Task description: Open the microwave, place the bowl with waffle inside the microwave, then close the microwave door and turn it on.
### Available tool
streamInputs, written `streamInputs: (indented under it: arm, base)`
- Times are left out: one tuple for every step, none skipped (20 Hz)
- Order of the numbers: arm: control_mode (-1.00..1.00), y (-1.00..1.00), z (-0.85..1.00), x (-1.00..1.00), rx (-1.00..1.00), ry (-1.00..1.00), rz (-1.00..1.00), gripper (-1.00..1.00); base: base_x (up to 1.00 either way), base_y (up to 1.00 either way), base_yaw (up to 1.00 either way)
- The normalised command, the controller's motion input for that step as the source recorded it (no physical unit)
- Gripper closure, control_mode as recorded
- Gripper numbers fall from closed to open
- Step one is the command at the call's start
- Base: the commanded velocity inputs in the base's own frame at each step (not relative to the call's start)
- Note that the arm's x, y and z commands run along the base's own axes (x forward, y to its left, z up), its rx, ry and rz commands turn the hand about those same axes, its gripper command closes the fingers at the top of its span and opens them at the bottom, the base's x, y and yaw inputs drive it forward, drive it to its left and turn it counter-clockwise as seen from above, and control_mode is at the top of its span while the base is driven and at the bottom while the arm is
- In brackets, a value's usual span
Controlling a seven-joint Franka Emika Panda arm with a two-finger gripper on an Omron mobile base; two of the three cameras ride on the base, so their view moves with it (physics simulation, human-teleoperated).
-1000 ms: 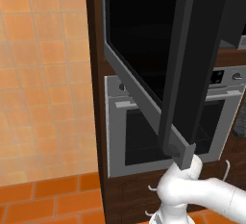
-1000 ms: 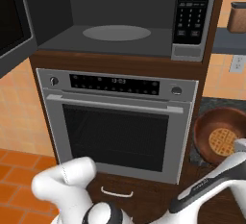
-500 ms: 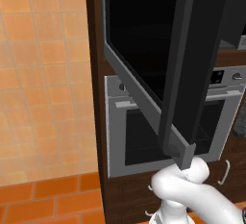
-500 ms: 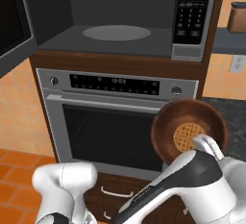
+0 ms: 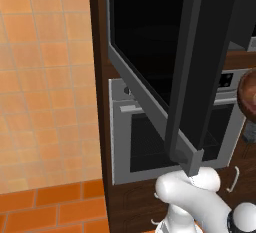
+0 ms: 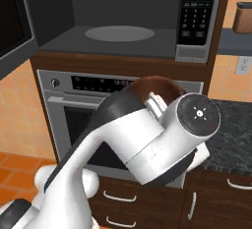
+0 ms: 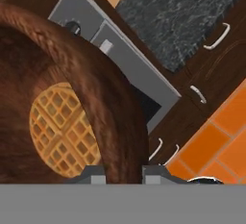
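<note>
The microwave (image 6: 123,21) stands open, set in dark wood above the silver oven — its dark grey cavity is bare, with a pale round turntable (image 6: 119,33) flat on the floor and a black keypad panel on the right. The microwave door (image 5: 165,67), a big black glass panel edged in grey metal, is swung wide out to the left. The bowl (image 7: 62,98) is brown and round, raised in front of the oven below the cavity, its rim pinched at the claw (image 7: 123,172). A golden waffle (image 7: 63,130) lies inside it.

Jaws clamp the brown bowl's (image 7: 115,117) rim, waffle (image 7: 62,129) lying inside
</note>
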Motion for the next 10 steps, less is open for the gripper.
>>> streamInputs:
  arm:
    - [-1.00, 1.00, 0.98, 0.00, 0.00, 0.03, 0.00, 1.00]
    - [-1.00, 1.00, 0.89, 0.06, 0.00, 0.00, 0.00, 1.00]
    - [-1.00, 1.00, 0.79, 0.13, 0.00, 0.00, 0.00, 1.00]
    - [-1.00, 1.00, 0.74, 0.14, 0.00, 0.00, 0.00, 1.00]
    - [-1.00, 1.00, 0.74, 0.14, 0.00, 0.00, 0.00, 1.00]
    - [-1.00, 1.00, 0.77, 0.12, 0.00, 0.00, 0.00, 1.00]
    - [-1.00, 1.00, 0.79, 0.11, 0.00, 0.00, 0.00, 1.00]
    - [-1.00, 1.00, 0.76, 0.15, 0.00, 0.01, 0.00, 1.00]
    - [-1.00, 1.00, 0.66, 0.35, 0.00, 0.08, 0.00, 1.00]
    - [-1.00, 0.97, 0.64, 0.51, 0.00, 0.07, -0.03, 1.00]
  base:
    - [0.00, 0.00, 0.00]
    - [0.00, 0.00, 0.00]
    - [0.00, 0.00, 0.00]
    - [0.00, 0.00, 0.00]
    - [0.00, 0.00, 0.00]
    - [0.00, 0.00, 0.00]
    - [0.00, 0.00, 0.00]
    - [0.00, 0.00, 0.00]
    - [0.00, 0.00, 0.00]
    - [0.00, 0.00, 0.00]
